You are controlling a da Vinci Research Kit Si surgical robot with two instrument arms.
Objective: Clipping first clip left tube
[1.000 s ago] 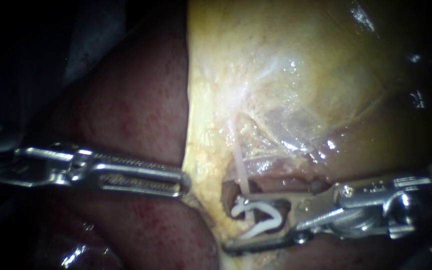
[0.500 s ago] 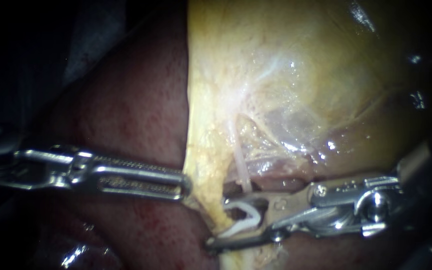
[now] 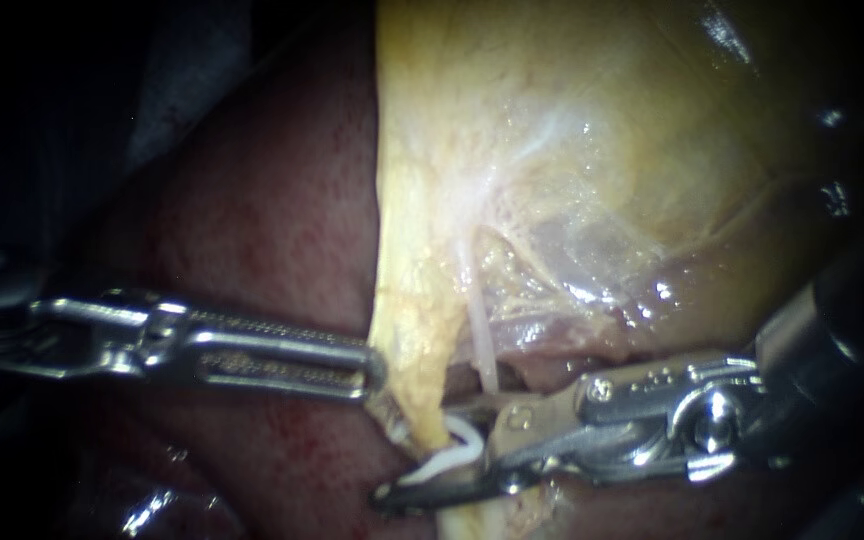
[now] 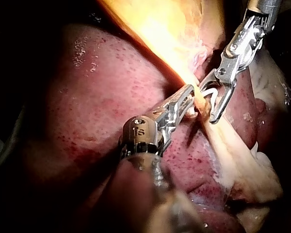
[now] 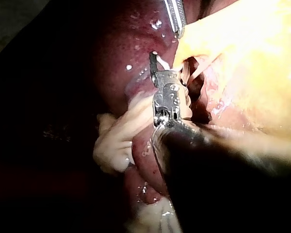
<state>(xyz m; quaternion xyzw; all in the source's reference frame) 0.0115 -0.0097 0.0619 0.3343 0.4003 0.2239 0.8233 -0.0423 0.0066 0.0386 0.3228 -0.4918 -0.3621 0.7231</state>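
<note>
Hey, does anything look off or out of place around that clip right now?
One thing: the white clip, held in the jaws of the right instrument, sits against the yellow tissue fold, while the thin pale tube runs down behind the upper jaw. Whether the clip encircles the tube cannot be seen.

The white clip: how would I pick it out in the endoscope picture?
Find the big yellow gallbladder against the dark red liver. Follow its lower edge down to the right instrument, entering from the right. The white clip sits between its jaws, the only bright white, curved piece there.
</note>
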